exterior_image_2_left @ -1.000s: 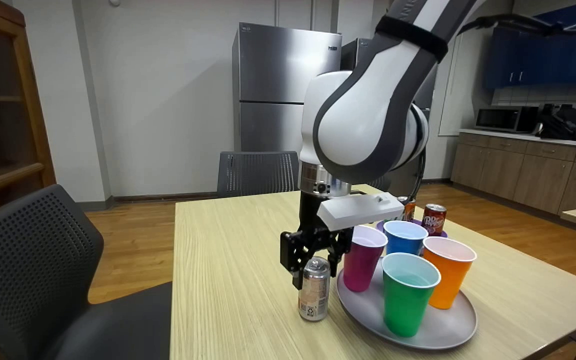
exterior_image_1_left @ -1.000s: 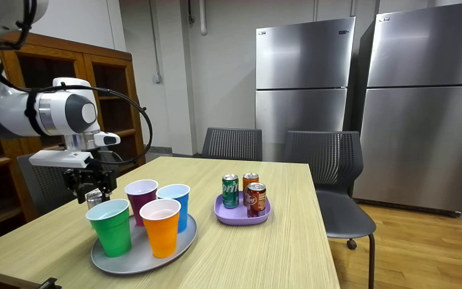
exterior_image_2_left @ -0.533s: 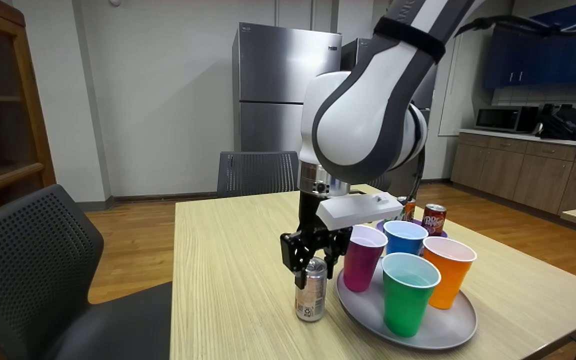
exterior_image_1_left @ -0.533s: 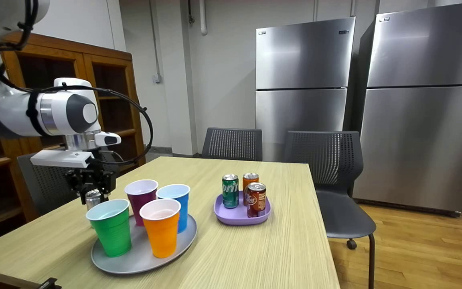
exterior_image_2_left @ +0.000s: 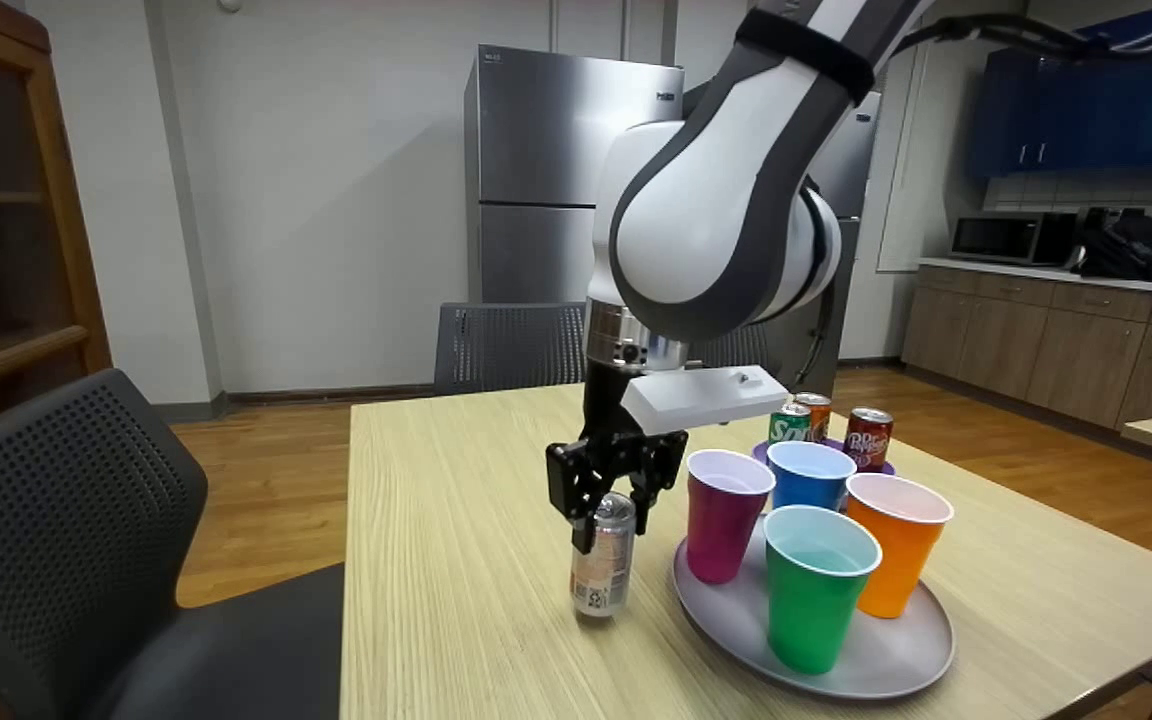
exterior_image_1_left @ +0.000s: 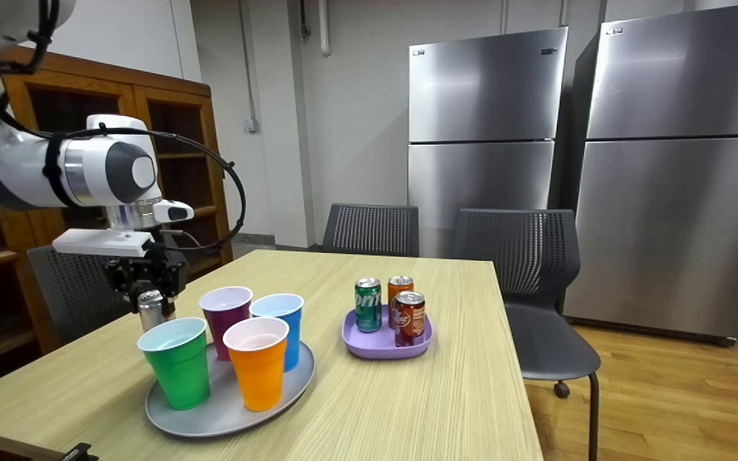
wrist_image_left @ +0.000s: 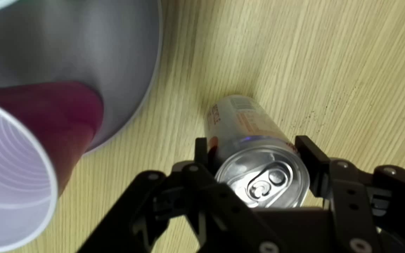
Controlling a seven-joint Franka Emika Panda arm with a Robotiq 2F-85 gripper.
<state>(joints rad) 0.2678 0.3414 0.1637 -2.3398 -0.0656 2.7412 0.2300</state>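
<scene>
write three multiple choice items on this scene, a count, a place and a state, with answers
1. How many cups stand on the gray plate?
A three
B four
C five
2. Where does the Sprite can stand?
A on the gray plate
B on a chair
C on the purple tray
3. How is the gripper?
A closed on the silver can
B closed on the Sprite can
C open, holding nothing

1 B: green cup, purple cup, blue cup and orange cup all show
2 C: an exterior view shows it inside the tray's rim
3 A: in the wrist view its fingers sit against that can's sides
</scene>
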